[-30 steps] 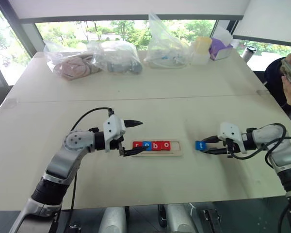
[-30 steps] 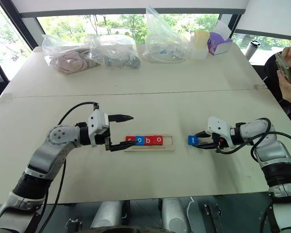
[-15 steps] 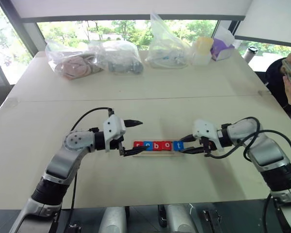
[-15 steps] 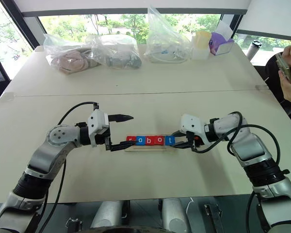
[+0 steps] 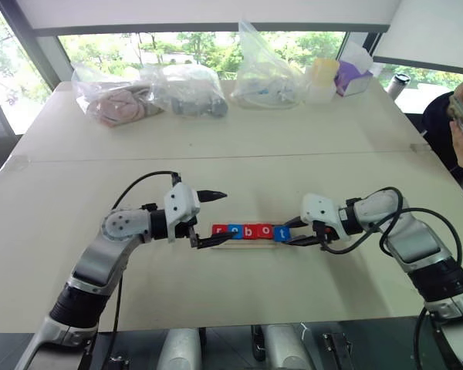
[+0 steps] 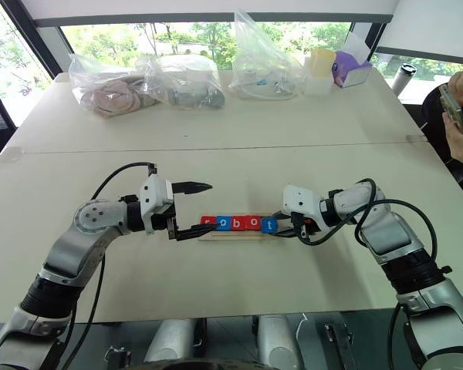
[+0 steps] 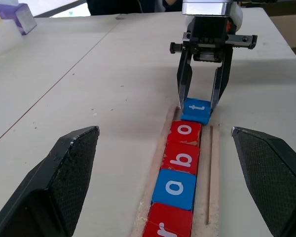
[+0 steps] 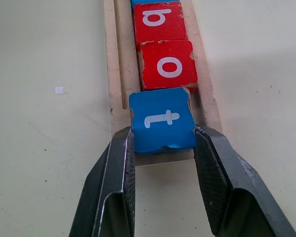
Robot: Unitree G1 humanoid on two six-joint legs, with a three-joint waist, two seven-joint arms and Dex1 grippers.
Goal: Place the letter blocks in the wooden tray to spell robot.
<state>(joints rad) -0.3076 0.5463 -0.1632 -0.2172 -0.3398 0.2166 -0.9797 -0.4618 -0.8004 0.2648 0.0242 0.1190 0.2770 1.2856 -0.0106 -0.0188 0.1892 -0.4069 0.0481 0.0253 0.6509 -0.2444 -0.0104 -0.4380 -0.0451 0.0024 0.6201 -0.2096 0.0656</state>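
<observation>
Right gripper (image 8: 163, 143) pinches the blue "t" block (image 8: 162, 120) between its two fingers, holding it at the open end of the wooden tray (image 7: 214, 143). A second ago this block sat on the bare table well to the right of the tray; the right arm has since carried it left, and it now rests tilted at the tray's end lip, touching or nearly touching the red "o" block (image 8: 166, 65).

Four letter blocks (image 5: 243, 231) already lie in the groove, reading r, o, b, o. With the "t" at the end, the word is complete in order; judged from this, only seating the block flat and letting go remain.

Left gripper (image 5: 210, 218) has not moved. It hangs with fingers spread wide at the tray's other end, its lower finger just beside the "r" block (image 7: 168, 229).

Edges and clearance: the "t" lies within the tray's squared end and is not level, so a careless release could tip it out. The groove walls leave little slack either side. The table (image 6: 239, 146) around the tray is bare; bags (image 6: 139, 89) and containers stand well apart at the far edge, so withdrawal to the right is unobstructed.
</observation>
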